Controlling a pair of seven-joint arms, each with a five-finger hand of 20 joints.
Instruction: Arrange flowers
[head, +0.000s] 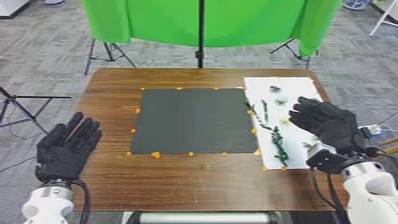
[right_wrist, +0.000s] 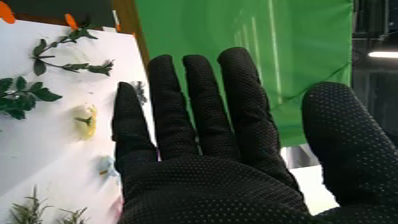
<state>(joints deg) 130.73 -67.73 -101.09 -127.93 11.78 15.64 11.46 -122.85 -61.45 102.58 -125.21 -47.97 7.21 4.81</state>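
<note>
In the head view my right hand (head: 325, 123) is over the right edge of the white sheet (head: 298, 86), fingers extended and holding nothing. Its palm (right_wrist: 209, 185) and straight fingers face the camera in the right wrist view. On the sheet lie a long green leafy stem (head: 279, 145), a darker thin stem (head: 264, 114), a dark flower (head: 275, 89), a pale flower (head: 281, 100) and a yellow flower (head: 285, 121). The wrist view shows the yellow flower (right_wrist: 90, 122) and a leafy sprig (right_wrist: 67, 64) beside my hand. At the table's left edge, my left hand (head: 64, 152) is open and empty.
A dark square mat (head: 194, 121) with orange markers around its border lies mid-table, left of the sheet. Brown wood (head: 178, 185) surrounds it. Behind the table stand a green cloth (head: 213, 25) and black stands (head: 200, 55).
</note>
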